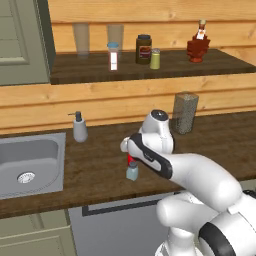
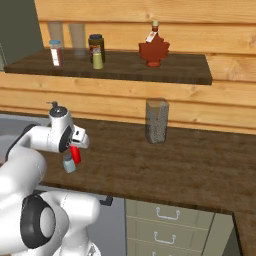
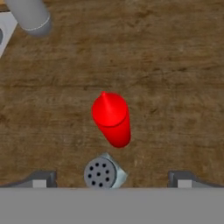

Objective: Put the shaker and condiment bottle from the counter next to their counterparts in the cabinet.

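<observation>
Red condiment bottle beside shaker on counter | gripper wide, above both | labels unreadable (too small)

Even, bright rendered light — no glare; shadows faint; low-resolution softness throughout, edges slightly jagged, no lens distortion.

No lettering can be read; the labels on the shelf's jars and bottles are blurred.

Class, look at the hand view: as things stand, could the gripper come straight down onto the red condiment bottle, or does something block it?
Probably yes. The open gripper hovers above the condiment bottle with nothing over it; only the shaker stands close beside it and might get nudged.
</observation>
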